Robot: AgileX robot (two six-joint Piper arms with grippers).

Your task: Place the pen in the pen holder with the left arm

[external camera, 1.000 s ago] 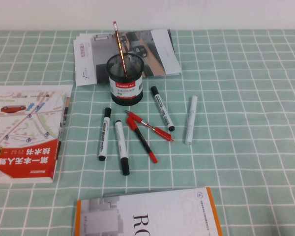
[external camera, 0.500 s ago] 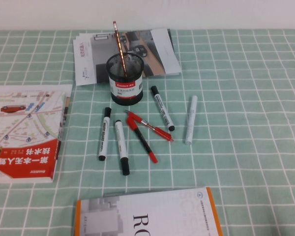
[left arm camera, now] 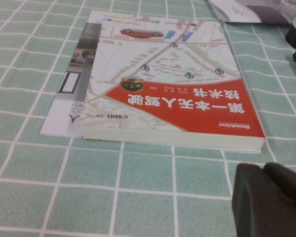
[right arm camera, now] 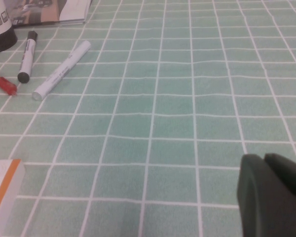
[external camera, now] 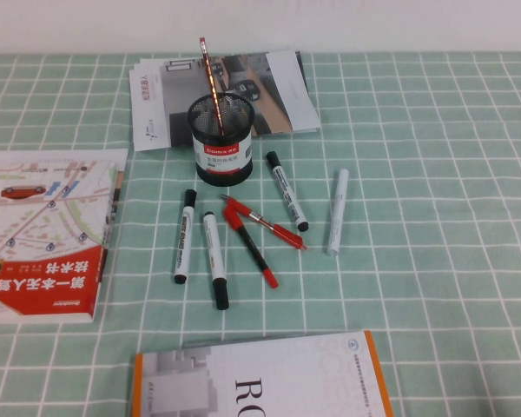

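My left gripper hangs low over the green checked cloth, just near the edge of the red book, away from the work. Only a dark corner of it shows, so I cannot tell how its fingers stand. The pen stands leaning inside the pen holder, so I judge my job done. Markers and red ballpoints lie loose before the holder. My right gripper rests parked over bare cloth; its fingers I likewise cannot make out.

High view looks down steeply; both wrist views sit low, near the tablecloth — shared ground.
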